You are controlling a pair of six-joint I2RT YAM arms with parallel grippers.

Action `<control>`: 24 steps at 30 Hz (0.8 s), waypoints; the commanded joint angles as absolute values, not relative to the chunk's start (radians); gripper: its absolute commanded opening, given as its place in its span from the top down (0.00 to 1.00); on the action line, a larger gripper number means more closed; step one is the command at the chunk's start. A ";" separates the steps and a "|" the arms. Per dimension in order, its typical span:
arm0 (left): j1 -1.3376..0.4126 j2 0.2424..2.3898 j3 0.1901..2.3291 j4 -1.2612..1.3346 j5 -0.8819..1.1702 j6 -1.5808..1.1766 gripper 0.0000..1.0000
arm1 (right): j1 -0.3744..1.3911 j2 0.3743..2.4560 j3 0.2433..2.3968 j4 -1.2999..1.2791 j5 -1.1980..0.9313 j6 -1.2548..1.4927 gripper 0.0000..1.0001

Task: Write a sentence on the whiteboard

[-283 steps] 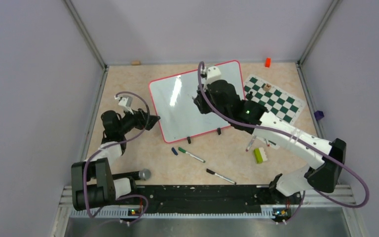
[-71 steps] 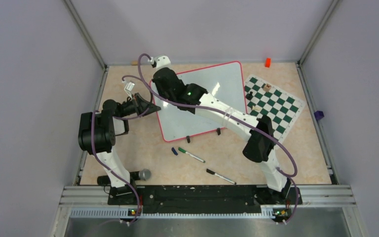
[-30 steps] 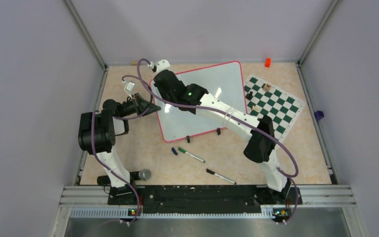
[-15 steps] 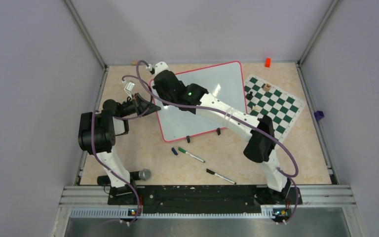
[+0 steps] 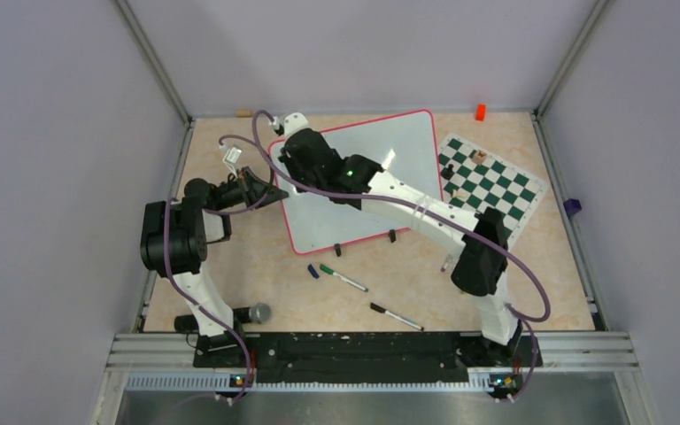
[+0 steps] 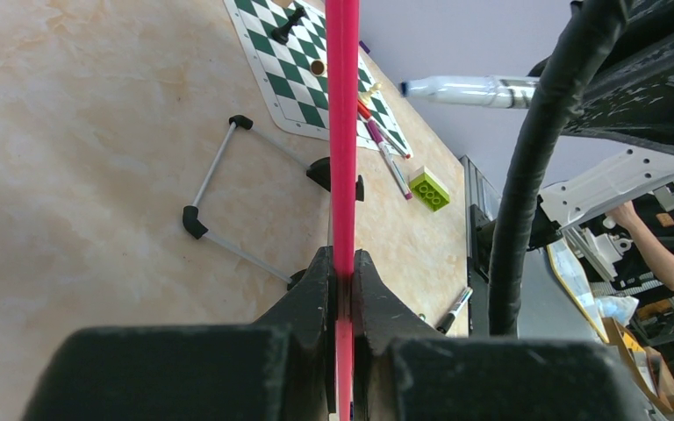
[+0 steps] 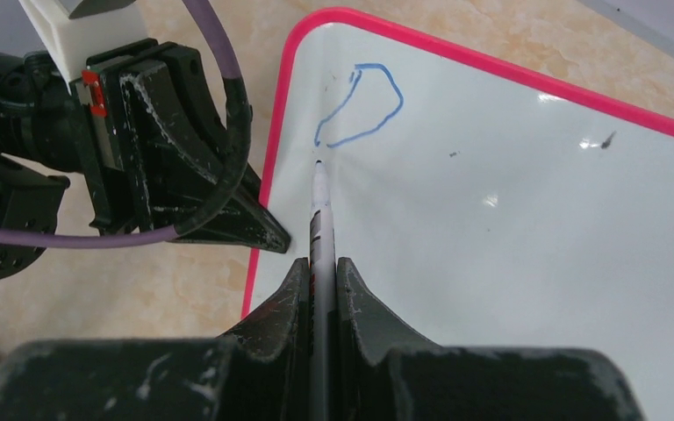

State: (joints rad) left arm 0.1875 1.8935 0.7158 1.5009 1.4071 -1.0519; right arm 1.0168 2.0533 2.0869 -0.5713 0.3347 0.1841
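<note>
Whiteboard: red-framed, glossy, at the back centre of the tan table, skewed with its near left corner toward the left arm, two black feet on its near edge. Green-and-white chess mat lies just beside its right edge. Left gripper: jaws pinched tight on the red frame at the board's left edge, which is seen edge-on in the wrist view. Right gripper: reaches across the board to its far left corner, jaws closed down on a white marker that points ahead. The marker's tip hovers a little off the surface close to the left frame. Sentence: only one blue closed loop shows, just beyond the tip. Four loose markers lie on the table near the board: green-capped, black-capped, red and purple.
</note>
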 commanded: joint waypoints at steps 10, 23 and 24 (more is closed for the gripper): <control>0.183 1.845 0.714 1.620 1.413 -1.038 1.00 | 0.963 1.854 1.943 -0.451 0.345 0.199 1.00; 0.182 1.841 0.707 1.620 1.409 -1.035 1.00 | 0.955 1.800 1.862 -0.452 0.353 0.167 1.00; 0.182 1.839 0.704 1.620 1.406 -1.033 1.00 | 0.955 1.783 1.837 -0.439 0.350 0.167 1.00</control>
State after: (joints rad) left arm 0.1875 1.8931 0.7147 1.5047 1.4086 -1.0500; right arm 0.9588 1.8778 1.8938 -0.4820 0.3401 0.1822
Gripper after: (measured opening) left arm 0.049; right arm 0.093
